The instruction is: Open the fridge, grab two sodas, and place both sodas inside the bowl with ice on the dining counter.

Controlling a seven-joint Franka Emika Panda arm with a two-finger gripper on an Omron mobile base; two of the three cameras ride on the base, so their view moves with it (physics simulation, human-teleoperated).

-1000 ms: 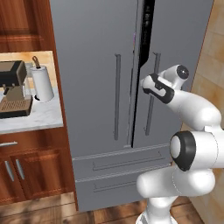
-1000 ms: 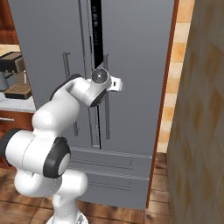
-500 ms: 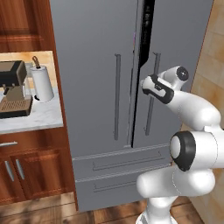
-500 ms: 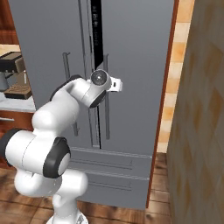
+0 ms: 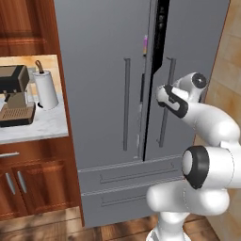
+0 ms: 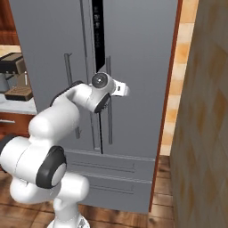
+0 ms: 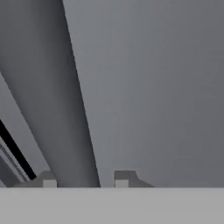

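Observation:
The grey fridge stands straight ahead, its right door ajar with a dark gap along the middle. My gripper is at the right door's long bar handle, about mid height. In the hand view the handle runs between my fingertips, and the gripper is not shut on it. Through the gap a sliver of pink-purple and yellow shows, perhaps one of the sodas. The bowl and the dining counter are out of view.
To the left, a marble wall counter carries a coffee machine and a paper towel roll, above reddish wood cabinets. A tan tiled wall stands close on the right. Two fridge drawers lie below the doors.

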